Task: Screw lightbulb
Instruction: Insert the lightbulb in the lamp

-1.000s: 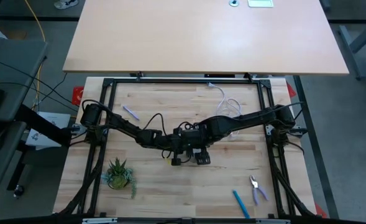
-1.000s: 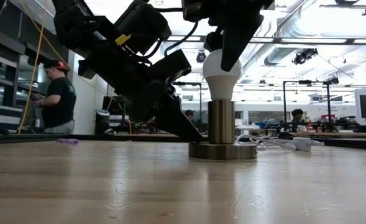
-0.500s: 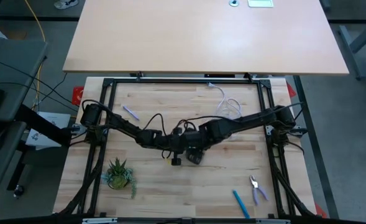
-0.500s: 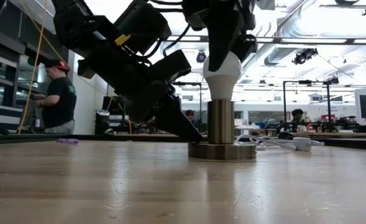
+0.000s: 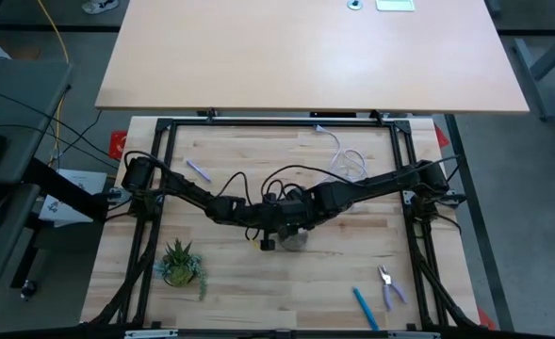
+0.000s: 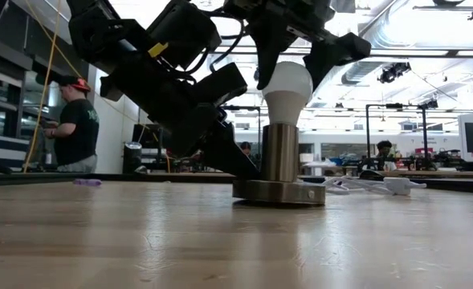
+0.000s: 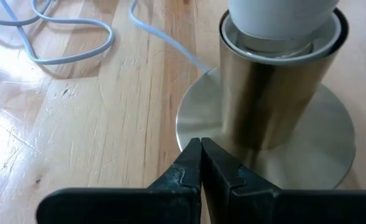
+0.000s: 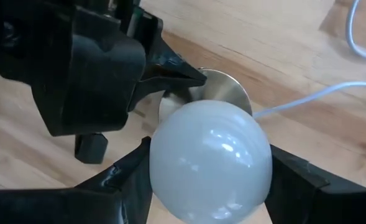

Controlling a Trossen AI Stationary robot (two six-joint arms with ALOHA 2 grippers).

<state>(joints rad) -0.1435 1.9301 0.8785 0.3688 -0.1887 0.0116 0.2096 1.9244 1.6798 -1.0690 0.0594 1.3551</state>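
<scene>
We see the lightbulb [image 6: 287,88] standing upright in the socket [image 6: 279,164], its narrow base sunk inside the metal cylinder and hidden from us; only the white globe shows above the rim. The socket rests on the wooden table [image 6: 220,241] near its middle, its round foot flat on the boards. The right gripper [image 8: 210,168] comes down over the bulb with a finger on each side of the globe; we cannot tell whether they touch the glass. The left gripper [image 7: 201,163] has its two fingers pressed together, tips touching the socket's foot. From above, the arms cover bulb and socket almost wholly. A white cord [image 5: 345,158] lies looped behind the socket. We count one potted plant [image 5: 180,263], one pair of pliers [image 5: 389,285], one blue pen [image 5: 365,308], and one purple marker [image 5: 198,169]. A person [image 6: 74,124] stands beyond the table.
</scene>
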